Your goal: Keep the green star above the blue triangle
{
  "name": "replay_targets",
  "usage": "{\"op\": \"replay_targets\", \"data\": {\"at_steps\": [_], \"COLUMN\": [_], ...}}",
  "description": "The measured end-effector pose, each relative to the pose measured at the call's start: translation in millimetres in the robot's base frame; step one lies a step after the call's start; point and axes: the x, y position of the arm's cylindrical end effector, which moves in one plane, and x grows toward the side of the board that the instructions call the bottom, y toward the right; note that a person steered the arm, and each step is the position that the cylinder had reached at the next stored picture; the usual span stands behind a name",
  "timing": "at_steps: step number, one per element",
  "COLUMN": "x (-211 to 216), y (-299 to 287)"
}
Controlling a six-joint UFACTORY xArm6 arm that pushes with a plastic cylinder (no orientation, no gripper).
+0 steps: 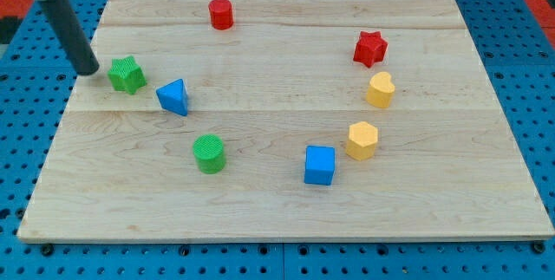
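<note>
- The green star-shaped block (127, 74) lay on the pale wooden board (277, 202), near its edge at the view's left; it serves below as the landmark.
- The blue triangular block (173, 97) sat just beside the star, toward the view's right and slightly toward the view's bottom, the two apart by a narrow gap.
- My tip (89, 71), the lower end of the dark rod, rested just off the star toward the view's left, close to it; contact could not be confirmed.
- The rod carries no claw, so no open or closed state applies, and nothing was held.
- Deciding relation: the star lay to the view's right of my tip, with the triangle beyond it on nearly the same line. In my judgement, a straight push rightward would drive the star into the triangle; a push toward the view's top looked safer.
- Further from the star: a green cylinder (208, 154) below-right; a red cylinder (221, 13) above-right; a blue cube (319, 165), two yellow blocks (362, 140) (380, 89) and a red star (369, 48) well off to the right.
</note>
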Motion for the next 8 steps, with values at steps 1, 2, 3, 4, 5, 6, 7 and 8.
{"op": "replay_targets", "data": {"at_steps": [1, 2, 3, 4, 5, 6, 7, 8], "x": [-6, -20, -30, 17, 12, -28, -54, -96], "y": [18, 42, 43, 19, 40, 82, 79, 22]}}
